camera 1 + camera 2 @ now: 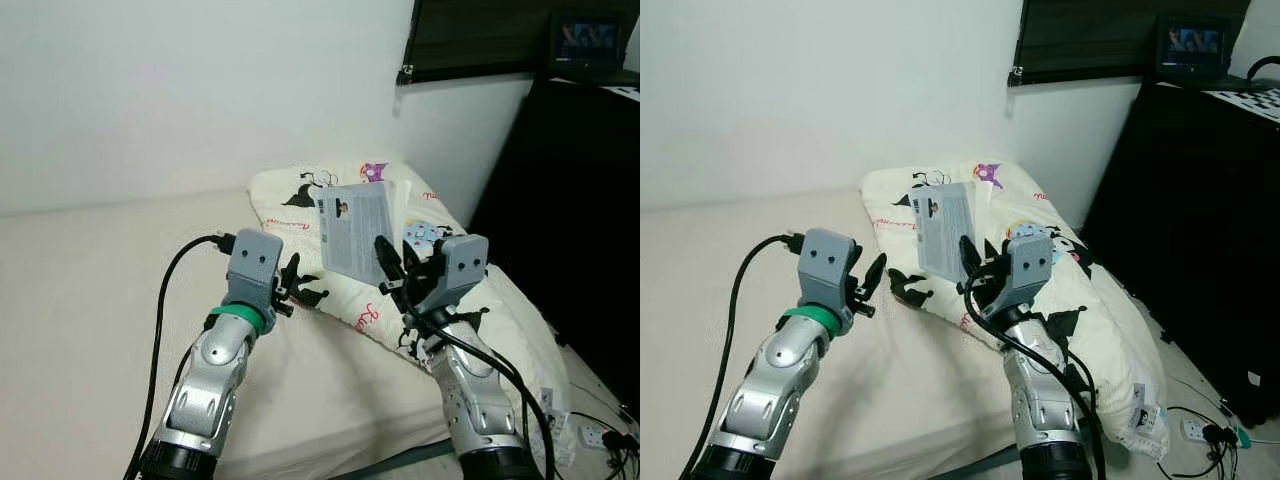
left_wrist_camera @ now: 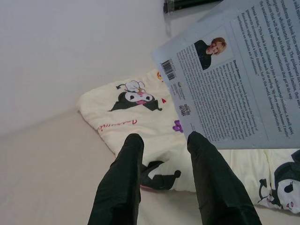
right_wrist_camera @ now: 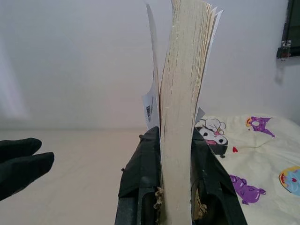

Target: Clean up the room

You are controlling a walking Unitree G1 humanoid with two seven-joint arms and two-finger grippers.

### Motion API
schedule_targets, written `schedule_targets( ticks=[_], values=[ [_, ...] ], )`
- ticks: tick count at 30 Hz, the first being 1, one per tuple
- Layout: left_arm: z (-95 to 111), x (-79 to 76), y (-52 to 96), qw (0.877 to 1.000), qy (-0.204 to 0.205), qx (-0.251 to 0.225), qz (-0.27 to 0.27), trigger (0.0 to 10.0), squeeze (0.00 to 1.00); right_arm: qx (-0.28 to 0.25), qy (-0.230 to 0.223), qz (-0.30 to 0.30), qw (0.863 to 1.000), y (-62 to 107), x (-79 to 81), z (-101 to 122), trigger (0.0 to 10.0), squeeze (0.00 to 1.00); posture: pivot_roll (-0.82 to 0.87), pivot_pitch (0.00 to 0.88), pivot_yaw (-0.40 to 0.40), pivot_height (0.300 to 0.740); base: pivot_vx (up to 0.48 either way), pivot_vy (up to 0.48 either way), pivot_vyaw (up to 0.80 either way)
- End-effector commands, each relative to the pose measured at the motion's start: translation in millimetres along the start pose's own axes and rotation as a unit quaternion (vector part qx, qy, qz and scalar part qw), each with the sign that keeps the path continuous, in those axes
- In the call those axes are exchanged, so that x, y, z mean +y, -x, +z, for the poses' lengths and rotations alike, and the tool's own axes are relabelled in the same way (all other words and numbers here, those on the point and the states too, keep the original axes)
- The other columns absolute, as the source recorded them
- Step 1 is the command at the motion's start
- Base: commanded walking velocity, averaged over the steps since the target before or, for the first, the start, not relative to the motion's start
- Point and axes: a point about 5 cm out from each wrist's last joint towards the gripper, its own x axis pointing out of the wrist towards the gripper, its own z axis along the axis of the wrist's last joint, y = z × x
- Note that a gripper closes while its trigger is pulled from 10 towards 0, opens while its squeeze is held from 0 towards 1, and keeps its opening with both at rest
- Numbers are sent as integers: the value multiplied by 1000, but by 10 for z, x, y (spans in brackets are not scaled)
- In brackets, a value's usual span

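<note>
Raised right gripper [image 1: 392, 265] clamps its jaws on an upright book [image 1: 355, 232]; left gripper [image 1: 291, 284] raised beside, jaws parted.

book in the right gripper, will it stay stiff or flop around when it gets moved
The book is a thick paperback, probably light. The right gripper clamps only its lower edge, so the upper pages, already fanning apart, will likely splay and flop.

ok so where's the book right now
The book is held upright in the right tool, raised over the cartoon-print pillow at the bed's right end, with the open left tool just beside it.
</note>
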Motion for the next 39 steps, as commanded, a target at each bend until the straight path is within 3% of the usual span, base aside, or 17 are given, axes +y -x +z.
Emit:
schedule_targets(
  ticks=[1,14,23,39],
  values=[
    [-65,9,22,1000,-4,13,0,10000,0,-12,5,-1,1000,3,7,21,10000,0,-83,12,62,740,0,0,0],
    [-70,-5,33,1000,3,13,-12,10000,0,-6,5,-3,1000,3,23,-8,10000,0,-80,12,66,740,0,20,0],
    [-77,9,23,1000,1,14,-6,10000,0,6,39,-8,999,-10,-2,-36,10000,0,-79,11,68,740,0,430,453],
    [-88,3,21,1000,0,14,-7,10000,0,-4,20,-17,1000,0,-25,-20,10000,0,-83,12,71,740,0,477,49]
  ],
)
